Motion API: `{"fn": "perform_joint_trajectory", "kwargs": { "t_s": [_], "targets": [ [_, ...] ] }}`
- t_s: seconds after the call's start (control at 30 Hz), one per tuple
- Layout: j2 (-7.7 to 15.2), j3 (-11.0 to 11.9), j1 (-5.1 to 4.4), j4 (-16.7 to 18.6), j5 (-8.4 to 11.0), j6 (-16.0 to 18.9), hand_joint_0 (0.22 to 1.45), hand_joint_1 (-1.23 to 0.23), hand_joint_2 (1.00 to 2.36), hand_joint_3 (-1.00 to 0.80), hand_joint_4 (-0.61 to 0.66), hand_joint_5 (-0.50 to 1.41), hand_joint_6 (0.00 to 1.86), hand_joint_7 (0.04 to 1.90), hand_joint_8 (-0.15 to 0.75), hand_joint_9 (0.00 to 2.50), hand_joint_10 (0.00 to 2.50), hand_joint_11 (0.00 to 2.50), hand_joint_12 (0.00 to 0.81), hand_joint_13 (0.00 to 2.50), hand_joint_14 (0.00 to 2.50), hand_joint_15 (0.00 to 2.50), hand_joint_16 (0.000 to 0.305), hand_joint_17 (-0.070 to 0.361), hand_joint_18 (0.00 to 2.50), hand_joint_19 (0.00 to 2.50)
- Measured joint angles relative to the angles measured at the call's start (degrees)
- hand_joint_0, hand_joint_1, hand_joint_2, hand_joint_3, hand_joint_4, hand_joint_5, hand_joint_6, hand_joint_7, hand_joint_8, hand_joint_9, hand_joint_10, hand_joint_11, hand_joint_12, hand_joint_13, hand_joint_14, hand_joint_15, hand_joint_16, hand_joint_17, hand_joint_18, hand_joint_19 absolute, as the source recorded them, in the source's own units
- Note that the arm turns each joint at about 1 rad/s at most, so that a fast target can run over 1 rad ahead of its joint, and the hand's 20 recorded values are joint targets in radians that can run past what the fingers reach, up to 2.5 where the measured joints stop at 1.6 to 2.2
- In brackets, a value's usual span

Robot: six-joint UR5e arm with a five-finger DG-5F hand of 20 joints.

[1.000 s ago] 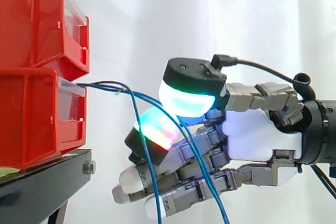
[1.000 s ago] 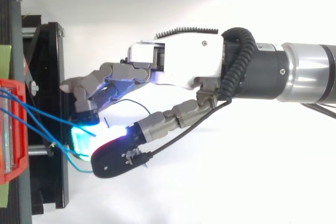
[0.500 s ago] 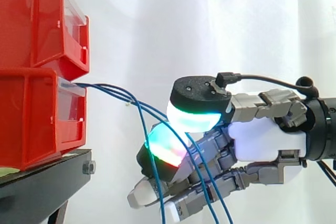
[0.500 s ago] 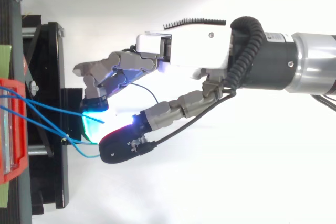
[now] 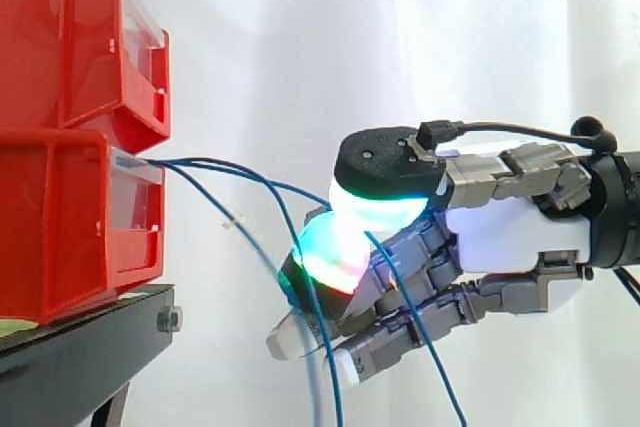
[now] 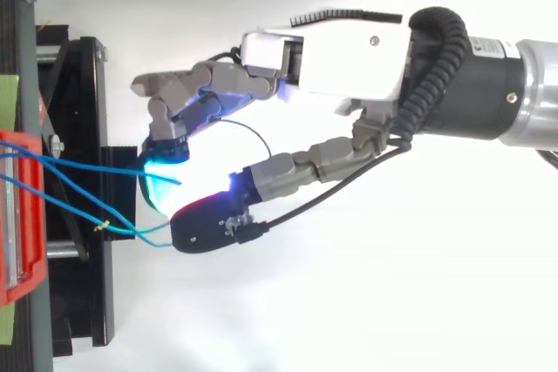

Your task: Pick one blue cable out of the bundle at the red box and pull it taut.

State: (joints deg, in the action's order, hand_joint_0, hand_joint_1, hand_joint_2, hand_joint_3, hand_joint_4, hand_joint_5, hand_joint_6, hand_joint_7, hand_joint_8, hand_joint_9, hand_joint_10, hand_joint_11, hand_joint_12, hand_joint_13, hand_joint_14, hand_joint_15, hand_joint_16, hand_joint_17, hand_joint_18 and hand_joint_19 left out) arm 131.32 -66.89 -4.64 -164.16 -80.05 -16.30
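The hand (image 5: 510, 237) comes in from the right with its thumb and one finger closed together, the glowing pads (image 5: 385, 209) meeting well out in front of the red box (image 5: 60, 217). One blue cable (image 5: 300, 188) runs from the box mouth straight into that pinch, so I read the hand as clamped on it. The contact itself is hidden between the pads, so I treat that as likely rather than sure. The other fingers curl loosely underneath.

From above, the held strand (image 6: 87, 165) runs nearly level from the box to the cyan pad. A second strand (image 6: 78, 213) slants across to the thumb tip, with a small pale tie (image 6: 103, 226) on it. In the side view, loose tails (image 5: 330, 377) hang down across the lower fingers.

The bundle (image 5: 190, 162) leaves the lower box together and fans out. The held cable bows slightly there, so I judge it not yet taut.

To do this well, I would draw the hand straight back along the cable's own line, away from the box, with no sideways or downward drift. I would move slowly and hold the pinch firm so the thin strand cannot slide out. I would watch the second strand at the thumb and the draped tails. If they tighten too, I am dragging more than one. The box sits on the black stand (image 5: 80, 347), so I would stop once the bow disappears, before the box shifts.
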Motion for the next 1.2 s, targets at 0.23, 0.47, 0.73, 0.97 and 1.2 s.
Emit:
{"fn": "perform_joint_trajectory", "kwargs": {
  "t_s": [0.23,0.47,0.73,0.97,1.2],
  "targets": [
    [-0.6,0.0,-0.01,-2.3,0.93,-0.8,0.62,-0.85,1.03,-0.04,0.09,-0.11,0.85,1.15,0.28,0.64,0.0,0.19,0.356,0.25,0.0,0.0,0.056,0.125,0.38,0.12],
    [-1.2,0.0,0.17,-3.9,1.0,-0.8,0.63,-0.87,1.03,-0.04,0.1,-0.11,0.85,1.15,0.275,0.63,0.0,0.19,0.356,0.25,0.0,0.0,0.056,0.126,0.38,0.12],
    [-1.4,0.0,0.45,-6.6,1.02,-0.7,0.63,-0.87,1.03,-0.05,0.1,-0.11,0.85,1.14,0.276,0.63,0.0,0.19,0.356,0.25,0.0,0.0,0.056,0.126,0.38,0.12],
    [-1.4,-1.4,0.49,-6.4,0.97,-1.0,0.63,-0.87,1.03,-0.04,0.1,-0.11,0.85,1.15,0.276,0.63,0.01,0.19,0.357,0.25,0.0,0.0,0.056,0.126,0.38,0.11],
    [-1.4,-3.2,0.34,-5.0,1.06,-1.1,0.63,-0.87,1.03,-0.05,0.09,-0.11,0.85,1.16,0.279,0.62,0.01,0.19,0.358,0.24,0.0,0.0,0.056,0.126,0.37,0.11]
  ]
}}
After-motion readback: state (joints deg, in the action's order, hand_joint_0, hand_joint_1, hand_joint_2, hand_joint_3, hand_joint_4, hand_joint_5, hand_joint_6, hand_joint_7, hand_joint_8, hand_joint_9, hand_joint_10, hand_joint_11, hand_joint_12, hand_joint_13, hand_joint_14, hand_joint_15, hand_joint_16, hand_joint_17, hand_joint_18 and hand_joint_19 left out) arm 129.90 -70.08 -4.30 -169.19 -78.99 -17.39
